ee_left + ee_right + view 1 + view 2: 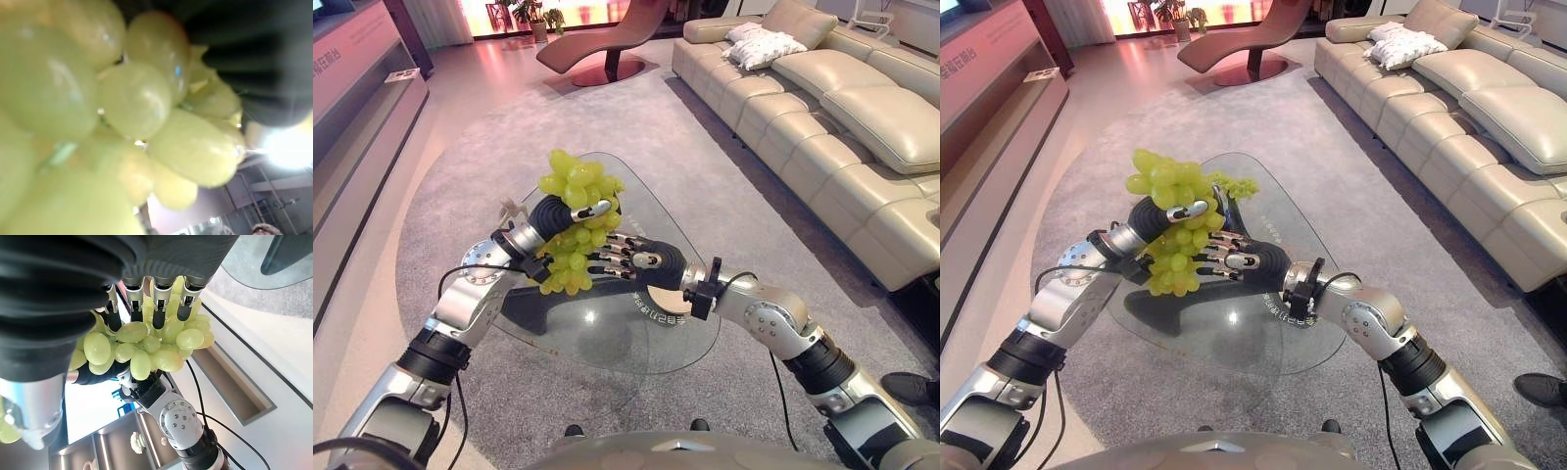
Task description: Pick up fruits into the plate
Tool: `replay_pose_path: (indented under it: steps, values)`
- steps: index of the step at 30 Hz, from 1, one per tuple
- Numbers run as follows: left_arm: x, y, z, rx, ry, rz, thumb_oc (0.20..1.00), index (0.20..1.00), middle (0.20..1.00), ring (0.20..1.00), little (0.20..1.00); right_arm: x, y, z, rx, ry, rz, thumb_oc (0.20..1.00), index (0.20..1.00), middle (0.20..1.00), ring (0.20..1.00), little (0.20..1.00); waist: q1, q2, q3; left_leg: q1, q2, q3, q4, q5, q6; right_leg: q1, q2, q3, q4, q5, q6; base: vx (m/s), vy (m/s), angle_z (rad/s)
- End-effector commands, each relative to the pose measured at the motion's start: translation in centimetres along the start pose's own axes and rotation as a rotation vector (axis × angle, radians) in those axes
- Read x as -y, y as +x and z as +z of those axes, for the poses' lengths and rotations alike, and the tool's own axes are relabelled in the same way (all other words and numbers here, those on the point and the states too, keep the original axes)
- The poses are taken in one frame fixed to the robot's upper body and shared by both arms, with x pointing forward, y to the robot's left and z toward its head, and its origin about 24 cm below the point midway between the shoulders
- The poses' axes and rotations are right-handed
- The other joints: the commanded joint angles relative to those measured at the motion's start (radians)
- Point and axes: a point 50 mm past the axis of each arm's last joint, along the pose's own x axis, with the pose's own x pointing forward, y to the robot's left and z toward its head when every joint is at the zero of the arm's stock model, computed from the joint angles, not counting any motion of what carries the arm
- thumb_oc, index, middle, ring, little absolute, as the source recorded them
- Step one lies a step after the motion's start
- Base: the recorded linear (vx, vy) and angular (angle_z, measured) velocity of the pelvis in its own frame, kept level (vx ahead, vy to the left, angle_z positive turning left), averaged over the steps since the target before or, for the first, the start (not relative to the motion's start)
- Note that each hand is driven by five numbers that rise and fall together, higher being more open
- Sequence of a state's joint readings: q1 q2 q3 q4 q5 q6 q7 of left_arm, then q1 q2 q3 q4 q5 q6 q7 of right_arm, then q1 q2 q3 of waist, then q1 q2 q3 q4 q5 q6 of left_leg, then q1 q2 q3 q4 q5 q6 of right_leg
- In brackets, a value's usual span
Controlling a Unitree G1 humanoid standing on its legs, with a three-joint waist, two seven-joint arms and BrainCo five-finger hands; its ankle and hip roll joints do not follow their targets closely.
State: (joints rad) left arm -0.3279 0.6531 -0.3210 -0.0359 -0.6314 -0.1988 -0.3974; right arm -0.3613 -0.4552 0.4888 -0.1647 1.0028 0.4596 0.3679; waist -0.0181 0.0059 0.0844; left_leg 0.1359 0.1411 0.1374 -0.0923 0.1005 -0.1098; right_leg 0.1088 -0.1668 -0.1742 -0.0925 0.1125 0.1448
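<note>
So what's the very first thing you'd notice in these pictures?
A big bunch of green grapes, lifted in the air above a glass table. The left hand is curled around it, and the right hand reaches in from the other side with its fingers against the grapes. Behind them, a long cream sofa runs along the right of the room.

Round grey carpet (pixel 724 186) on polished pale floor (pixel 480 78). Rounded-triangular clear glass coffee table (pixel 636 333) at carpet centre. Long cream leather sofa (pixel 822 127) to right, white textured cushion (pixel 759 46) on it. Dark red curved lounge chair (pixel 607 44) beyond. Bright window light at far end.
</note>
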Motion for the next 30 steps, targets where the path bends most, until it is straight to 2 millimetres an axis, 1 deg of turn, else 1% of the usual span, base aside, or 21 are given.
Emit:
replay_pose_path:
  steps: [1, 6, 9, 10, 12, 13, 14, 16, 21, 25, 30]
  values:
    - [1.5, 3.9, 4.5, 0.222, 0.024, -0.116, 0.200, 0.200, 0.200, 0.200, 0.200, -4.0, 3.0, 3.7, 0.144, -0.051, 0.211, 1.000, 1.000, 1.000, 1.000, 1.000, -0.003, -0.011, -0.021, 0.015, -0.025, 0.014, 0.036, -0.145, 0.020, 0.041, 0.006, -0.026, 0.059, -0.136, -0.010, 0.00, 0.000, 0.00]
    - [1.2, 3.8, 4.2, 0.203, 0.032, -0.070, 0.200, 0.200, 0.200, 0.200, 0.200, -3.3, 2.7, 4.1, 0.178, -0.086, 0.155, 1.000, 1.000, 1.000, 1.000, 1.000, -0.007, -0.011, -0.020, 0.014, -0.025, 0.013, 0.040, -0.146, 0.021, 0.037, 0.007, -0.020, 0.064, -0.137, -0.010, 0.00, 0.000, 0.00]
    - [0.3, 3.2, 3.9, 0.174, 0.054, -0.009, 0.200, 0.200, 0.200, 0.200, 0.200, -2.1, 1.8, 4.6, 0.201, -0.163, 0.070, 1.000, 1.000, 1.000, 1.000, 1.000, -0.008, -0.013, -0.020, 0.014, -0.026, 0.012, 0.039, -0.146, 0.022, 0.037, 0.008, -0.020, 0.063, -0.137, -0.010, 0.00, 0.000, 0.00]
    - [-0.3, 2.7, 3.7, 0.158, 0.071, 0.032, 0.200, 0.200, 0.200, 0.200, 0.200, -1.3, 0.9, 5.1, 0.211, -0.216, 0.018, 1.000, 1.000, 1.000, 1.000, 1.000, -0.008, -0.014, -0.018, 0.012, -0.025, 0.012, 0.040, -0.144, 0.021, 0.036, 0.007, -0.020, 0.063, -0.137, -0.010, 0.00, 0.000, 0.00]
    - [-0.6, 2.4, 3.6, 0.153, 0.077, 0.047, 0.200, 0.200, 0.200, 0.200, 0.200, -0.9, 0.5, 5.3, 0.213, -0.233, -0.001, 1.000, 1.000, 1.000, 1.000, 1.000, -0.008, -0.015, -0.018, 0.011, -0.024, 0.012, 0.039, -0.144, 0.021, 0.035, 0.008, -0.020, 0.063, -0.136, -0.010, 0.00, 0.000, 0.00]
    - [-1.0, 2.0, 3.5, 0.144, 0.086, 0.067, 0.200, 0.200, 0.200, 0.200, 0.200, -0.4, -0.1, 5.5, 0.217, -0.262, -0.039, 1.000, 1.000, 1.000, 1.000, 1.000, -0.008, -0.016, -0.017, 0.011, -0.024, 0.011, 0.038, -0.144, 0.020, 0.035, 0.008, -0.021, 0.063, -0.136, -0.010, 0.00, 0.000, 0.00]
    - [-1.7, 1.3, 3.3, 0.131, 0.107, 0.109, 0.200, 0.200, 0.200, 0.200, 0.200, 0.5, -1.2, 5.9, 0.213, -0.298, -0.087, 1.000, 1.000, 1.000, 1.000, 1.000, -0.011, -0.017, -0.016, 0.010, -0.023, 0.011, 0.038, -0.143, 0.020, 0.034, 0.008, -0.021, 0.063, -0.137, -0.010, 0.00, 0.000, 0.00]
    - [-2.4, 0.8, 3.3, 0.116, 0.144, 0.146, 0.200, 0.200, 0.200, 0.200, 0.200, 1.6, -2.4, 6.3, 0.202, -0.365, -0.143, 1.000, 1.000, 1.000, 1.000, 1.000, -0.013, -0.019, -0.015, 0.008, -0.024, 0.010, 0.038, -0.143, 0.020, 0.033, 0.010, -0.021, 0.064, -0.139, -0.011, 0.00, 0.000, 0.00]
    - [-3.5, -0.4, 3.3, 0.094, 0.162, 0.177, 0.200, 0.200, 0.200, 0.200, 0.200, 3.0, -5.0, 7.2, 0.217, -0.420, -0.236, 1.000, 1.000, 1.000, 1.000, 1.000, -0.014, -0.025, -0.013, 0.005, -0.024, 0.008, 0.035, -0.141, 0.019, 0.032, 0.010, -0.026, 0.066, -0.141, -0.010, 0.00, 0.000, 0.00]
    - [-3.6, -0.5, 3.5, 0.114, 0.163, 0.183, 0.200, 0.200, 0.200, 0.200, 0.200, 3.3, -5.3, 7.7, 0.247, -0.423, -0.261, 1.000, 1.000, 1.000, 1.000, 1.000, -0.015, -0.024, -0.010, 0.000, -0.024, 0.007, 0.038, -0.142, 0.019, 0.028, 0.011, -0.027, 0.072, -0.144, -0.012, 0.00, 0.002, -0.02]
    - [-3.0, 0.2, 3.8, 0.138, 0.149, 0.152, 0.200, 0.200, 0.200, 0.200, 0.200, 3.3, -4.8, 7.6, 0.266, -0.398, -0.262, 1.000, 1.000, 1.000, 1.000, 1.000, -0.015, -0.024, -0.007, 0.000, -0.028, 0.001, 0.037, -0.144, 0.023, 0.030, 0.015, -0.025, 0.073, -0.149, -0.015, 0.00, 0.000, 0.00]
